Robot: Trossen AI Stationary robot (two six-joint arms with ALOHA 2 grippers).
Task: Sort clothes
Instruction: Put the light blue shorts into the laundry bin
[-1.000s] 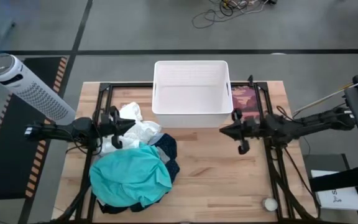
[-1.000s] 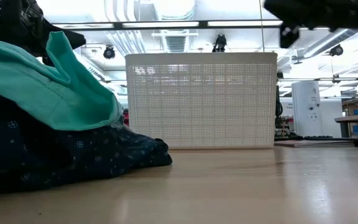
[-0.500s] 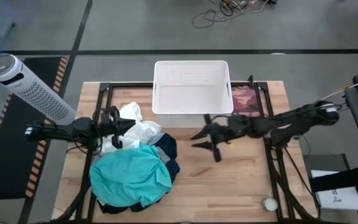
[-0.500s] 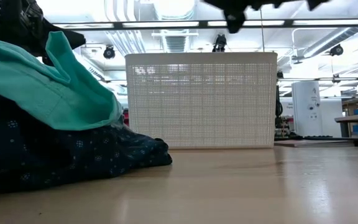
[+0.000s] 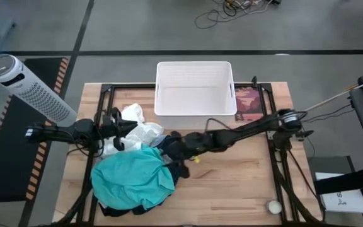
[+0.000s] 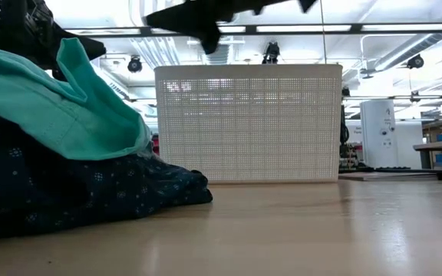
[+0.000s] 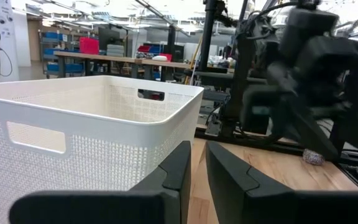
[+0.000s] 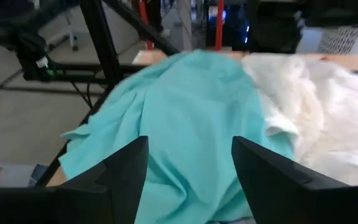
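Observation:
The clothes lie in a pile at the table's left. A teal one [image 5: 133,178] is on top, a dark navy dotted one [image 5: 174,157] lies under its right edge, and white ones [image 5: 138,130] lie behind. My right gripper [image 8: 188,180] hangs open above the pile's right side [image 5: 172,146], with the teal cloth [image 8: 185,106] below its fingers, and touches nothing. My left gripper [image 7: 194,168] is shut and empty. It hovers over the white clothes [image 5: 130,128] and points at the white basket [image 5: 194,116].
The white basket [image 6: 248,123] stands at the table's far middle. A dark red mat [image 5: 249,104] lies to its right. A small round white thing [image 5: 273,206] sits at the near right corner. A white perforated tower [image 5: 30,88] stands off the table's left. Bare wood lies right of the pile.
My right gripper has swept toward the table's left edge, from the basket's right front corner to above the clothes pile. On the way it has opened. The clothes and my left arm have stayed still.

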